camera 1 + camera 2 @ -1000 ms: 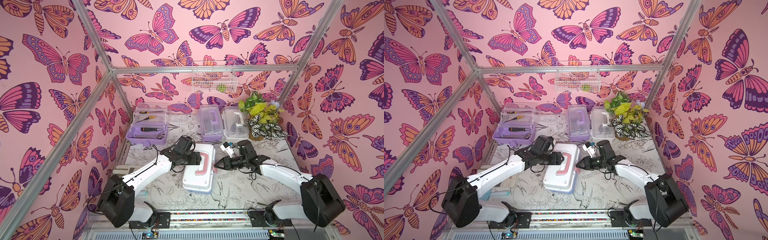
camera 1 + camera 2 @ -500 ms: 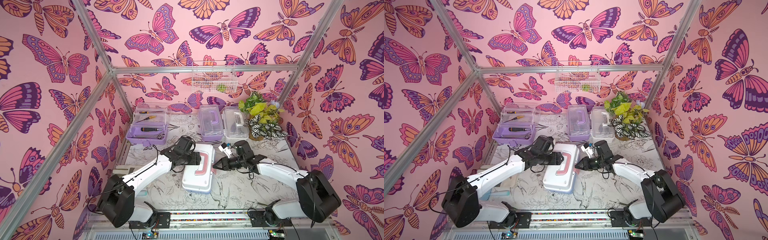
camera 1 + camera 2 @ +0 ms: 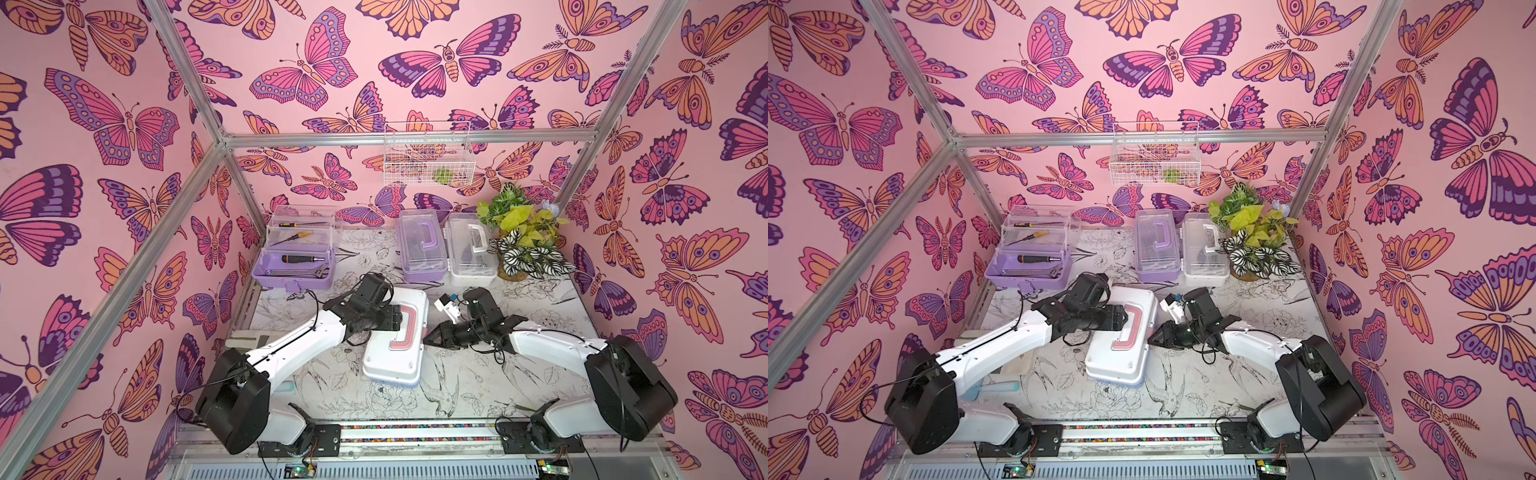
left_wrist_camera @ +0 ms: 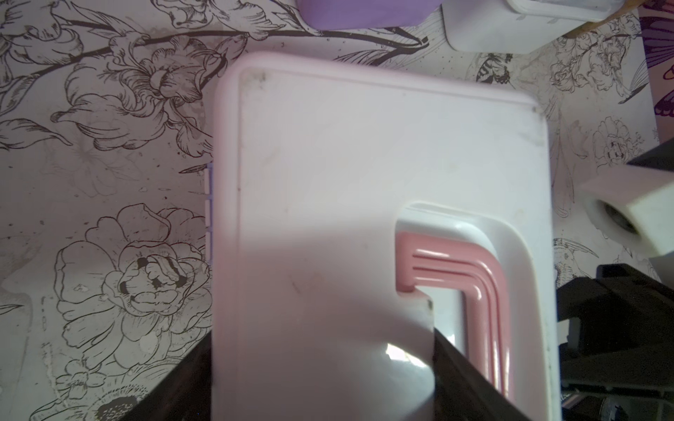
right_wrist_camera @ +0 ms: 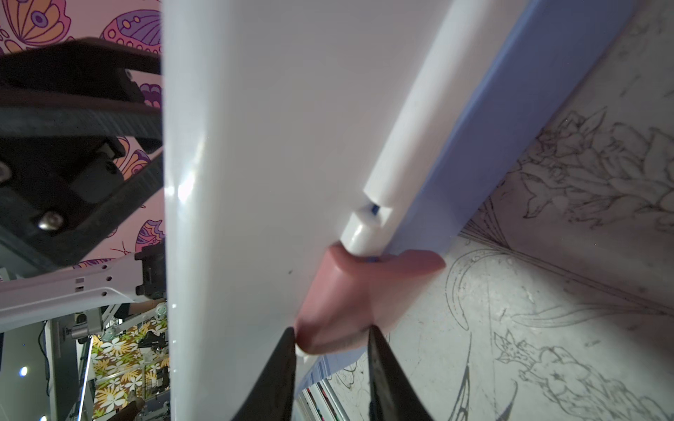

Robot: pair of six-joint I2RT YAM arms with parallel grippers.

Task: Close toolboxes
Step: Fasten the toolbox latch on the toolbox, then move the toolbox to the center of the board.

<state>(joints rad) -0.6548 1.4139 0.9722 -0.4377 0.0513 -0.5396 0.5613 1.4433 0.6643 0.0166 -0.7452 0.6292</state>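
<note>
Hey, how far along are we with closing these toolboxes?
Done: the lilac clear-lidded case and white clear-lidded case at the back look shut. In hand: the blue white-lidded case, lid down, left gripper straddling it, right gripper on its pink latch. Left: the open lilac case holding tools.

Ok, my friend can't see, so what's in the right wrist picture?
Two black fingers sit on either side of a pink latch on a toolbox with a white lid and blue base. The table under it has drawn flowers.
</note>
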